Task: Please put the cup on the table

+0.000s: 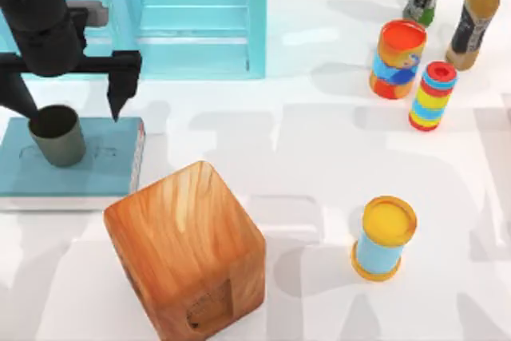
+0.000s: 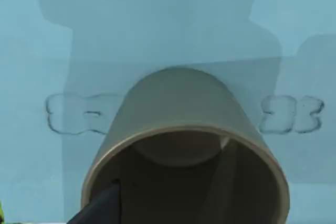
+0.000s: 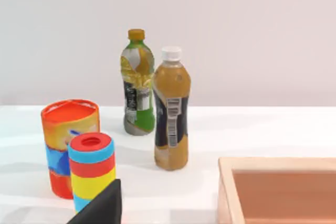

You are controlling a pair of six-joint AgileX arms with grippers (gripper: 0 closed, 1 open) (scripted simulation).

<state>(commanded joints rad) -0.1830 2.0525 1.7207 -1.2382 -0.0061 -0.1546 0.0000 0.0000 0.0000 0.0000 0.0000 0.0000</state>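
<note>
The olive-grey cup (image 1: 57, 135) stands upright on a flat blue-teal slab (image 1: 96, 173) at the left of the white table (image 1: 319, 181). My left gripper (image 1: 72, 111) hangs just above it, open wide. One finger is at the cup's left rim and the other is well clear to its right. From the left wrist camera, the cup (image 2: 184, 129) is close, its dark inside facing the camera, with one dark fingertip (image 2: 100, 208) at its rim. A dark part of my right gripper (image 3: 100, 205) shows in the right wrist view, facing the cans and bottles.
A big wooden cube (image 1: 188, 249) sits right of the slab. A teal cabinet (image 1: 196, 13) stands behind. A yellow-lidded blue can (image 1: 385, 239), a striped can (image 1: 433, 95), an orange can (image 1: 397, 57) and two bottles (image 1: 473, 21) stand on the right. A wooden box (image 3: 278, 187) is near my right gripper.
</note>
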